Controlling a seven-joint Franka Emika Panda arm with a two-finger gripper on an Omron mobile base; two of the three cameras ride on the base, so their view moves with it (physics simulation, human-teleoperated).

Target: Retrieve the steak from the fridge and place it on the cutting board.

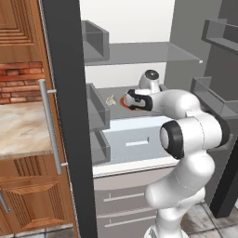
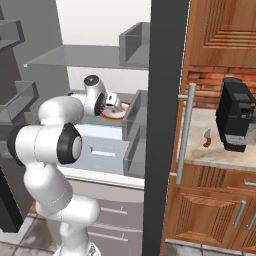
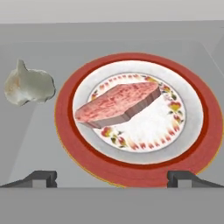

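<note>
The fridge (image 1: 139, 53) stands open and my arm reaches in over its middle shelf (image 3: 39, 135). In the hand view the steak (image 3: 118, 103), a pinkish-red slab, lies on a red-rimmed white plate (image 3: 63, 120) just ahead of my gripper (image 3: 113, 178). The gripper is open, with both fingertips (image 3: 41, 177) spread wider than the steak and nothing between them. From the base views my hand (image 1: 129, 100) hovers close over the plate (image 2: 119, 111) on that shelf (image 2: 75, 55). The cutting board is out of view.
A pale beige lump (image 3: 28, 85) lies on the shelf left of the plate. Grey door bins (image 1: 97, 109) flank the shelf, a pale drawer (image 1: 135, 142) sits below. The dark fridge door (image 2: 165, 100) stands between the arm and the counter with a black coffee machine (image 2: 237, 115).
</note>
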